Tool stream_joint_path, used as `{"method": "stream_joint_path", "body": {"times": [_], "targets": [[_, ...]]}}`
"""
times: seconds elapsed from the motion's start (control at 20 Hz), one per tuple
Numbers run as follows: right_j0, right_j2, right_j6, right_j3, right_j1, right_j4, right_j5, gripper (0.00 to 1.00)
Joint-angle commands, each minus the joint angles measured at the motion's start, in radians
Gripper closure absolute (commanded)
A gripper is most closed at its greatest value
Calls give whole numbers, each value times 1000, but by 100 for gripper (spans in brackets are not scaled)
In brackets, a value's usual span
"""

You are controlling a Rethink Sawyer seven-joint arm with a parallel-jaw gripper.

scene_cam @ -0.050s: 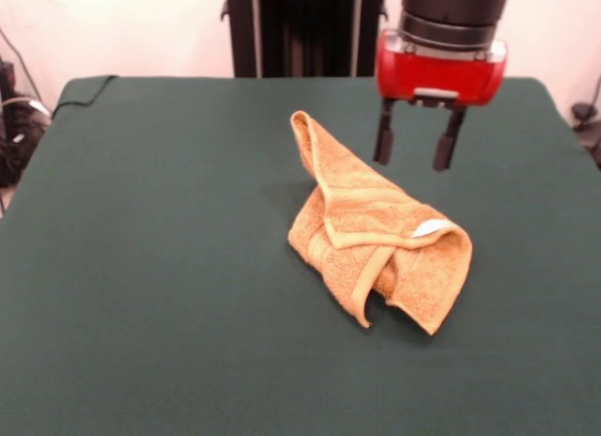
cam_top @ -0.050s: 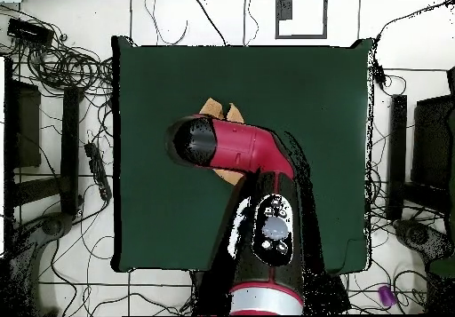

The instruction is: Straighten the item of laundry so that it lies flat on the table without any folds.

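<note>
Presently hand (scene_cam @ -0.050s: 419, 147) spread, empty, hovering just beyond crumpled towel (scene_cam @ -0.050s: 376, 239) on table (scene_cam @ -0.050s: 141, 267).

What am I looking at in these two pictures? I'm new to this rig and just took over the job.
It is one red and black robot arm working at a table covered in dark green cloth. One picture looks across the table at the robot; the other looks straight down, where the arm hides most of the cloth item. On the table lies a crumpled, folded-over orange-tan towel with a small white label. The tool hangs open above the table, beside the towel's raised corner, holding nothing.
</note>
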Motion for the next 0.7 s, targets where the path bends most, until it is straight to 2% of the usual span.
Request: {"method": "stream_joint_path", "body": {"times": [0.05,0.7], "targets": [[-12,146,53,49,-1,-6,30,0],[-26,164,75,66,10,-22,-4,0]]}}
